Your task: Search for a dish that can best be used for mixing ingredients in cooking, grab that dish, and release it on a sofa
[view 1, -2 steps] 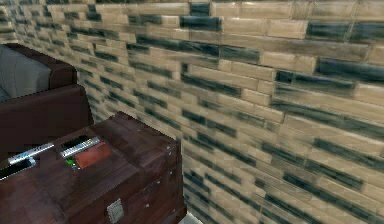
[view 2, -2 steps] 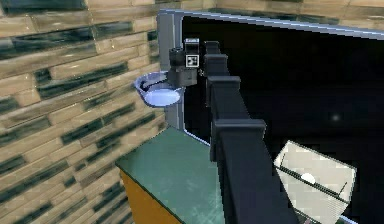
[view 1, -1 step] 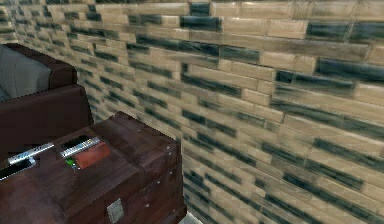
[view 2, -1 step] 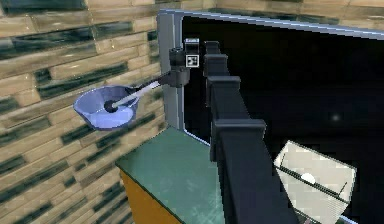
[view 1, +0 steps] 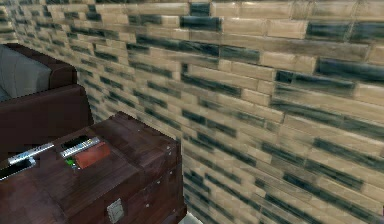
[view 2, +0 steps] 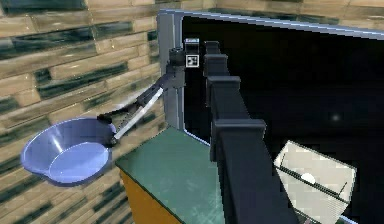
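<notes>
Gripper (view 2: 108, 128) holds the blue bowl (view 2: 65, 158) clear of the green-topped cabinet (view 2: 175, 165). Forward view: brown sofa (view 1: 40, 105) left, wooden chest (view 1: 135, 165) just beside it, brick wall (view 1: 270, 90).

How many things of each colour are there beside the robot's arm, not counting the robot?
Blue: 1, the bowl
Black: 1, the television
Green-topped: 1, the stand
White: 1, the lamp
Total: 4
</notes>
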Robot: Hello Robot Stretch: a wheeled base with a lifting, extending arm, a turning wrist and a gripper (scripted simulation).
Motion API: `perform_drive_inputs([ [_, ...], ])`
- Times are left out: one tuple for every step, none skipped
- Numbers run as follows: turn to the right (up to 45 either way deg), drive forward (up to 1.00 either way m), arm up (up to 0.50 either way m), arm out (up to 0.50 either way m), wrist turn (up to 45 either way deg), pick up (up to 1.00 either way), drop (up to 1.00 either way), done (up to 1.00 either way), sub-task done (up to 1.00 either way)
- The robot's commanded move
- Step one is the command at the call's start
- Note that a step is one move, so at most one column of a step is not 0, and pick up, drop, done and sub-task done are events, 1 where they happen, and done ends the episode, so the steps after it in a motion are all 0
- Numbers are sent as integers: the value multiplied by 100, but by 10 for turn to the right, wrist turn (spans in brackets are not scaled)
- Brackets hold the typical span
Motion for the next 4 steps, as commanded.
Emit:
perform_drive_inputs([
  [0,0,0,0,-120,0,0,0,0],
  [0,0,0,-40,0,0,0,0,0],
  [-450,0,0,0,0,0,0,0,0],
  [-360,0,0,0,0,0,0,0,0],
])
